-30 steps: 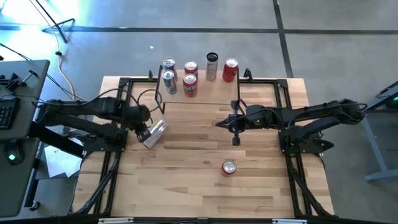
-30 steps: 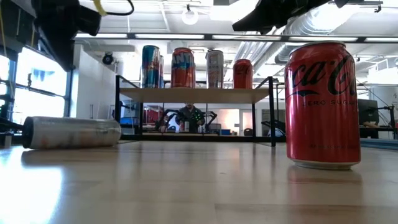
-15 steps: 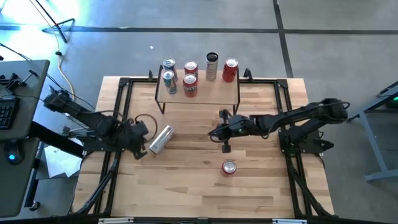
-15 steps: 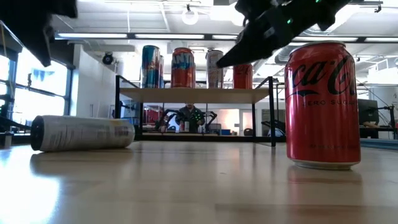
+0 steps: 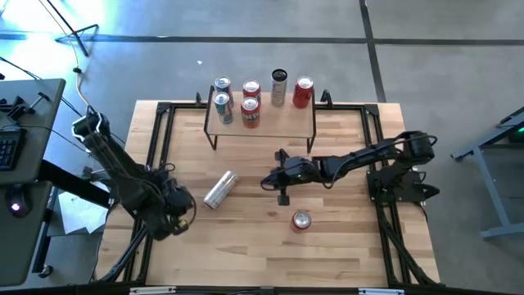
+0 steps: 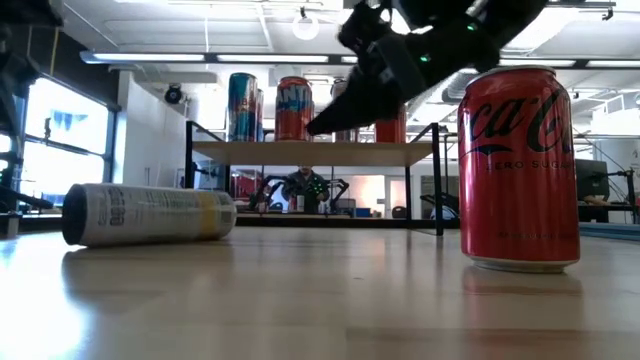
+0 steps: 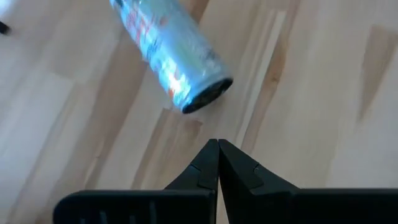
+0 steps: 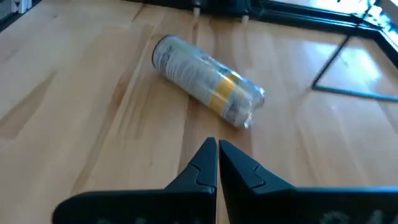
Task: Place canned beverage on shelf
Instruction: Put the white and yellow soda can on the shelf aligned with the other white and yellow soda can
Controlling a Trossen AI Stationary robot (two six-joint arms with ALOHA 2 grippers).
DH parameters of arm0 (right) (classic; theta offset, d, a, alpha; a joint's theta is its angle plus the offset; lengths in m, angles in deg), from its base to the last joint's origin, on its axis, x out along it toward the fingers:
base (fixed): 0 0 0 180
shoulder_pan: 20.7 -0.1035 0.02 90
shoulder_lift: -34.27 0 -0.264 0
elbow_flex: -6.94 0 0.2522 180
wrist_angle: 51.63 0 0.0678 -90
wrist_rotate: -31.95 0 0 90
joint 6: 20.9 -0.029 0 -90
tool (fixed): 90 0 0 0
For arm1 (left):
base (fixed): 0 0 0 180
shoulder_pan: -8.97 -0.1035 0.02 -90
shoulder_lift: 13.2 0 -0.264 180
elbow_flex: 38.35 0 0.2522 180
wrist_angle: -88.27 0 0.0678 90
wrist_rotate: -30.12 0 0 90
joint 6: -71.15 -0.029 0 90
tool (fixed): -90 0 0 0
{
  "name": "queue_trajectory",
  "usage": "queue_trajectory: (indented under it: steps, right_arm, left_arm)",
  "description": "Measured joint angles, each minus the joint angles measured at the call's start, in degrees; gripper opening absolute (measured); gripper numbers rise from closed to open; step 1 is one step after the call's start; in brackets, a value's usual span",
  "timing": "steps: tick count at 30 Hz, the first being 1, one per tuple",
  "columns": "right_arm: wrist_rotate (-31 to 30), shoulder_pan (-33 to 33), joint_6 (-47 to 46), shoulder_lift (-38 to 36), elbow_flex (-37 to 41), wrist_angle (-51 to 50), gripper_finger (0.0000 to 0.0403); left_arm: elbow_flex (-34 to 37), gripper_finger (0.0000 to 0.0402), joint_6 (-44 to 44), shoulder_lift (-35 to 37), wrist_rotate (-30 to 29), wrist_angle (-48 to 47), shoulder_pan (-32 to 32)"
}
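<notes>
lying on its side on the table (image 5: 344, 246), the silver can (image 5: 219, 189) now rests free, left of centre and in front of the shelf (image 5: 270, 124); a second ago the left end effector (image 5: 176, 220) was right at it, and since then that arm has drawn back to the table's left front edge, its fingers pressed together and holding nothing. the can has rolled slightly toward the middle. meanwhile the right end effector (image 5: 284, 197) has swung from near the shelf's right leg toward the table centre, now near the toppled can's right, fingers shut and empty, with its wrist view looking straight at the can. a red cola can (image 5: 301, 220) stands upright near the front, untouched. six cans already stand on the shelf top. this reads as a failed or abandoned pick by the left arm: the can is dropped, not shelved, and the right arm seems to be lining up to take over.
</notes>
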Motion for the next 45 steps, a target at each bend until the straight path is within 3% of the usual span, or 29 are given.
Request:
queue_trajectory:
  steps: [3, 9, 14, 21, 29, 36, 45]
  right_arm:
    - [0.10, -0.46, 1.52, 2.81, -4.12, -4.12, 0.0000]
    - [-0.39, -2.11, 4.36, 7.38, -12.64, -11.93, 0.0024]
    - [-0.32, -4.36, 7.89, 10.78, -19.01, -14.31, 0.0087]
    - [-0.37, -4.98, 8.63, 15.80, -26.43, -18.83, 0.0186]
    - [-0.34, -5.42, 6.32, 21.70, -35.92, -27.49, 0.0249]
    - [-0.12, -6.78, 11.05, 28.84, -49.12, -41.36, 0.0281]
    - [-0.32, -7.94, 18.19, 41.76, -67.57, -54.22, 0.0284]
  left_arm:
    - [2.01, 0.0000, -1.19, -2.95, -0.02, 4.92, 0.28]
    - [2.31, 0.0000, 1.32, -5.11, -0.51, 5.43, 0.81]
    - [3.20, 0.0000, 2.06, -6.63, -1.95, 8.16, 1.38]
    - [8.86, 0.0000, -0.92, -7.38, -3.17, 20.89, 1.27]
    - [10.97, 0.0000, -2.40, -7.38, -3.95, 23.06, 1.04]
    - [10.97, 0.0000, -5.75, -7.38, -4.42, 23.48, -0.50]
    - [10.94, 0.0000, -7.54, -7.38, -3.28, 23.78, -1.79]
